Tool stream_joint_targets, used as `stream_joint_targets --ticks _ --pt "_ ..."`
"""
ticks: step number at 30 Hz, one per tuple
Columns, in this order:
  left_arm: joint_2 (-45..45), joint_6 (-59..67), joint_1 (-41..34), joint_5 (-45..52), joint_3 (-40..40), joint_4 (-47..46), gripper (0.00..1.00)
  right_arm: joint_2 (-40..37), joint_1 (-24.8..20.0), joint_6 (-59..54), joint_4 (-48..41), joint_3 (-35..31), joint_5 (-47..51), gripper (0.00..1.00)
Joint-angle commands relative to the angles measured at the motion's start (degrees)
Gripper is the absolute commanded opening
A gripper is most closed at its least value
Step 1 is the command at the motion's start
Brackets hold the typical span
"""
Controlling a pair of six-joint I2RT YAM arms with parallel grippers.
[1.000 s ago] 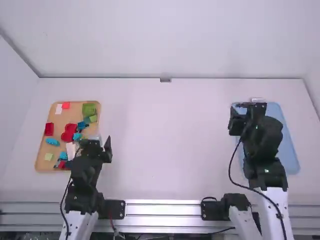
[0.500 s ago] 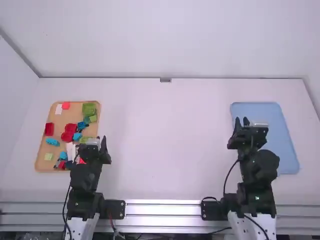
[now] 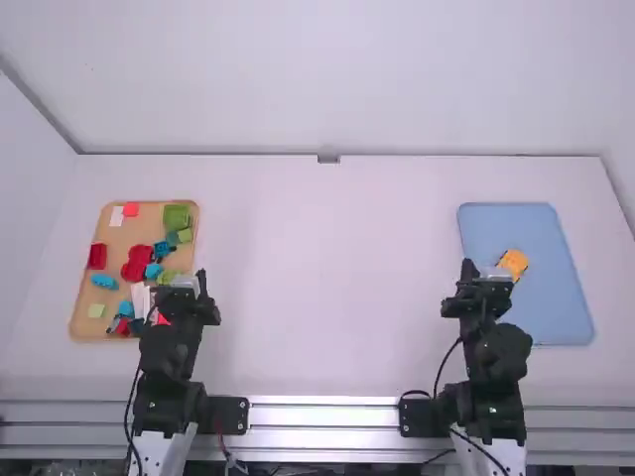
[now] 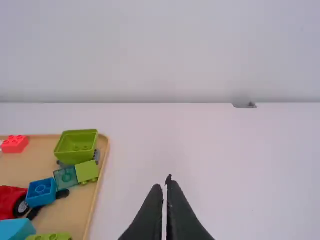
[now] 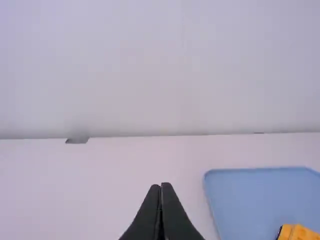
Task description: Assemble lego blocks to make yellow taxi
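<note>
On the blue tray at the right lies a small yellow-orange block assembly point(image 3: 513, 263), whose edge shows as an orange piece point(image 5: 299, 232) in the right wrist view. Just left of it, near the tray's left edge, is my right gripper point(image 3: 469, 268); its fingers meet in its wrist view, so the right gripper point(image 5: 161, 186) is shut and holds nothing. My left gripper point(image 3: 201, 278) is beside the wooden tray's right edge. In the left wrist view the left gripper point(image 4: 166, 185) has its fingertips together, with nothing between them.
The wooden tray point(image 3: 84, 297) at the left holds loose pieces: a green bin-shaped block point(image 4: 76, 144), a red block point(image 3: 97, 256), blue, white and dark ones. The blue tray point(image 3: 556, 307) stands at the right. A back wall borders the table.
My right gripper has drawn back from over the blue tray toward its base, uncovering the yellow-orange assembly. The left arm has shifted slightly near the wooden tray and then stayed almost still.
</note>
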Motion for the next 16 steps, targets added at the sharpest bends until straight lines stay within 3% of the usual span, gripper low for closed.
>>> stream_joint_targets --ticks 1,16 --pt "-0.36 0.43 0.16 0.45 -0.54 -0.25 0.01 -2.16 0.16 0.12 0.21 -2.01 -0.01 0.00" --pt "-0.36 0.43 0.16 0.45 -0.54 -0.25 0.00 -7.09 0.16 0.12 0.21 -9.98 -0.01 0.00"
